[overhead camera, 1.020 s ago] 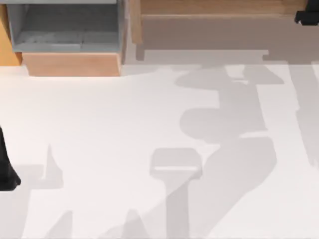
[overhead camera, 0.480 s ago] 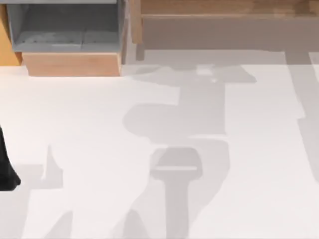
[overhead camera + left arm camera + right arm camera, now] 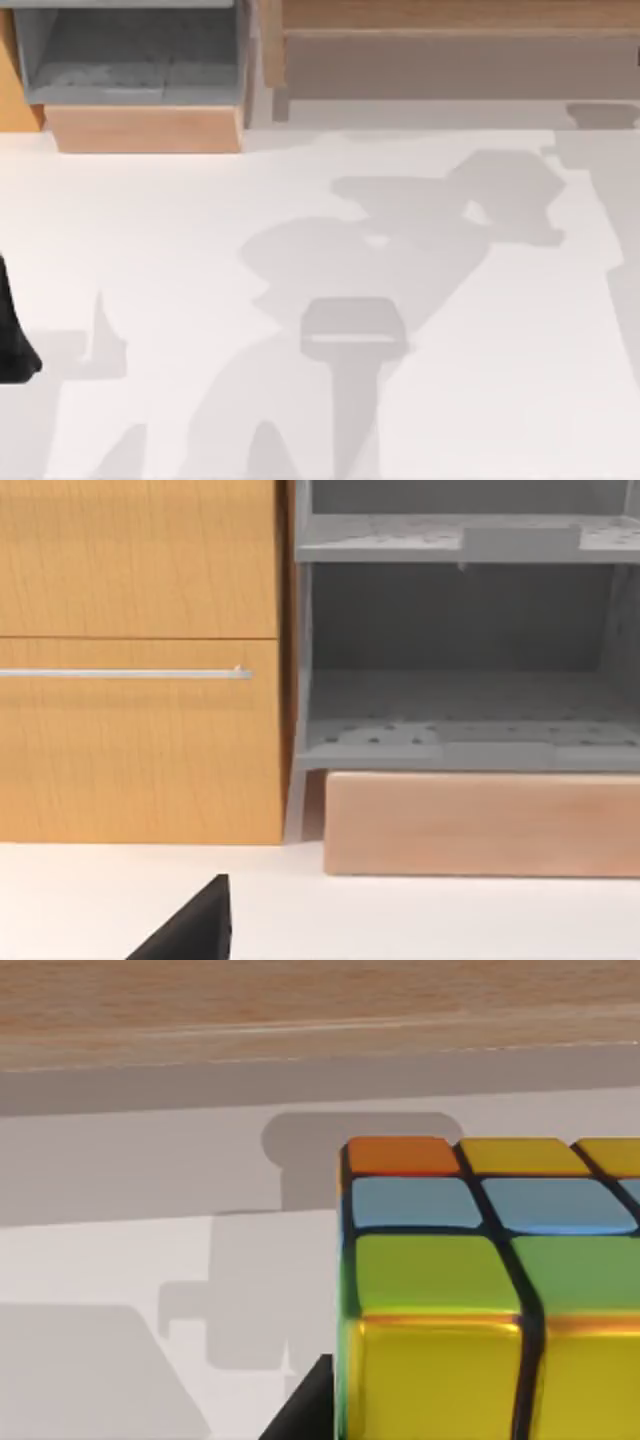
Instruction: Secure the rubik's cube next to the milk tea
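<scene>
The glossy, square-tiled rubik's cube (image 3: 480, 1290), with orange, blue, green and yellow faces, is sitting right against the right tool (image 3: 300, 1405), close under its wrist camera; whether that tool is pinching it I cannot tell. My judgement: carrying it level and slowly above the smooth white tabletop (image 3: 180, 250) is the way. The left tool (image 3: 190, 930) is facing the grey shelf unit (image 3: 460, 710) beside the wood-grain cabinet (image 3: 140, 660).

A white table (image 3: 180, 260) carries wooden furniture (image 3: 145, 128) along its far edge.
</scene>
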